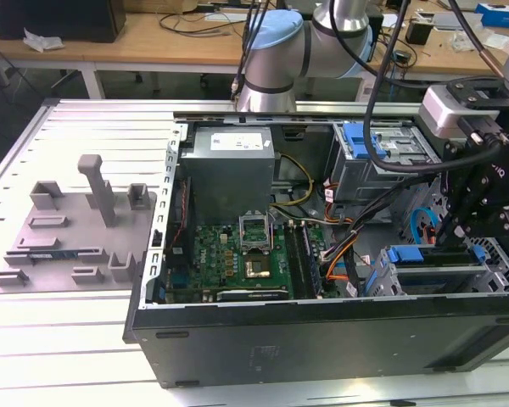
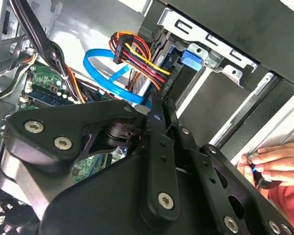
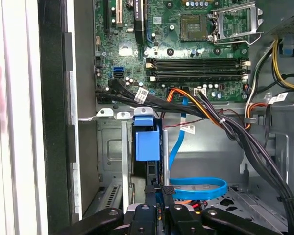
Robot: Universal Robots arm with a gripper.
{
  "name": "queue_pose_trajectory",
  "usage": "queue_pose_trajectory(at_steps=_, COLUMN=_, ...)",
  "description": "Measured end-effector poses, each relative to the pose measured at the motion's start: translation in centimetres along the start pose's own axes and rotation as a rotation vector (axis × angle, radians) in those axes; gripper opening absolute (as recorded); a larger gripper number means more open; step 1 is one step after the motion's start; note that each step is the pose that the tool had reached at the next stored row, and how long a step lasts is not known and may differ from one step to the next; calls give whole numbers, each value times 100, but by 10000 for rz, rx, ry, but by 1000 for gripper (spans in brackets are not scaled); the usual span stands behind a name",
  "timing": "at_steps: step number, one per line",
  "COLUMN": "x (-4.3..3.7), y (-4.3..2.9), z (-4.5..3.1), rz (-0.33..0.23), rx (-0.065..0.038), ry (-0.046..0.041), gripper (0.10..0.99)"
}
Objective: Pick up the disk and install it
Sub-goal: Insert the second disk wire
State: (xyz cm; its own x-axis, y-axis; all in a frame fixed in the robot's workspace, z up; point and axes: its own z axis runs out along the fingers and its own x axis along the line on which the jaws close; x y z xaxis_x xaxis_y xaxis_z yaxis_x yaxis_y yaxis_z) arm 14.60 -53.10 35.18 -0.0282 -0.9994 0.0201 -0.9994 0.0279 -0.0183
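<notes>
gripper (image 3: 157,193) sits low in pc case (image 1: 322,326), fingers narrow on disk (image 3: 147,142) edge, i see it standing inside drive cage (image 1: 445,275).

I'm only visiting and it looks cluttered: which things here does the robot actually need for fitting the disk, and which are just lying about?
Part of the job:
- disk, blue-framed, standing in its metal bay
- claw, right at the disk
- computer case

Just lying about:
- grey tray with posts
- wooden desks behind

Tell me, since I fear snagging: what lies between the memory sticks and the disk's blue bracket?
In the first wrist view, black and orange cables cross between the memory sticks and the disk.
</notes>
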Motion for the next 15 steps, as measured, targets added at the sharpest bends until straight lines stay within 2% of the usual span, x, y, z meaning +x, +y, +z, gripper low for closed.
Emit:
queue_pose_trajectory(at_steps=2, x=1, y=-7, z=20, rz=0, rx=0, ry=-1, gripper=161)
queue_pose_trajectory(at_steps=5, x=5, y=-6, z=117, rz=0, rx=0, ry=1, gripper=161)
queue_pose_trajectory(at_steps=6, x=5, y=-5, z=128, rz=0, rx=0, ry=2, gripper=161)
queue_pose_trajectory(at_steps=15, x=7, y=-5, z=140, rz=0, rx=-1, ry=-1, gripper=161)
